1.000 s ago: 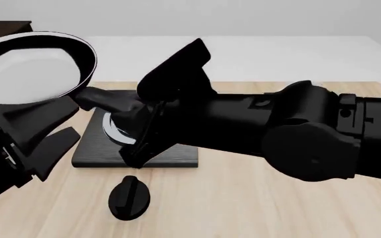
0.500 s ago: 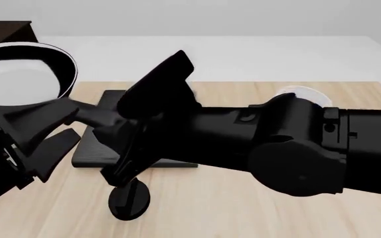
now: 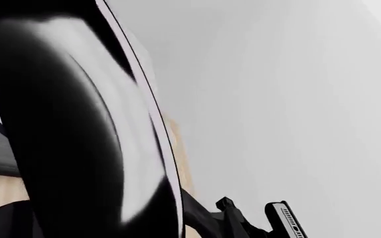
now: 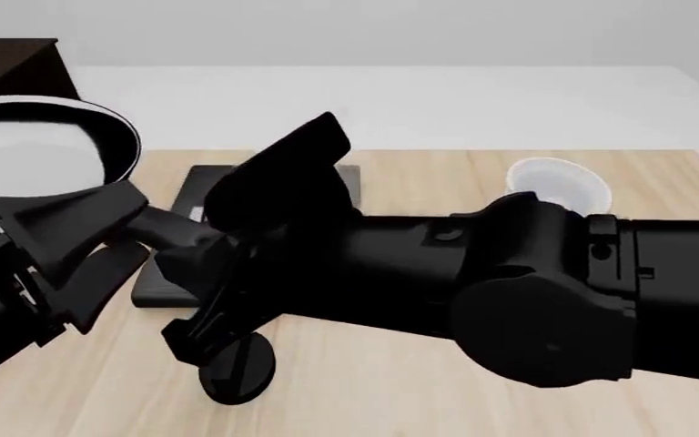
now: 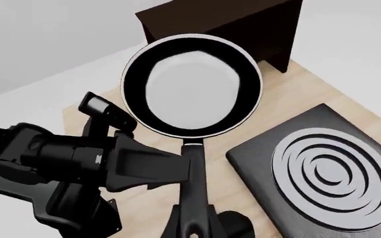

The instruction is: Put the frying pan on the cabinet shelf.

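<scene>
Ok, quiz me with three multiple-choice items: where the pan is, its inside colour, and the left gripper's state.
1. The frying pan is: A on the stove plate; B in the air, held by its handle; C on the cabinet shelf.
2. Its inside is: A red; B black; C pale grey.
3. The left gripper is: A open; B shut on the handle; C out of sight.
B: the right gripper clamps the handle. C: the right wrist view shows it. A: its fingers stand apart.

frying pan (image 4: 34, 155) at far left, before the cabinet (image 4: 10, 59); stove plate (image 4: 179, 264) right of it
</scene>
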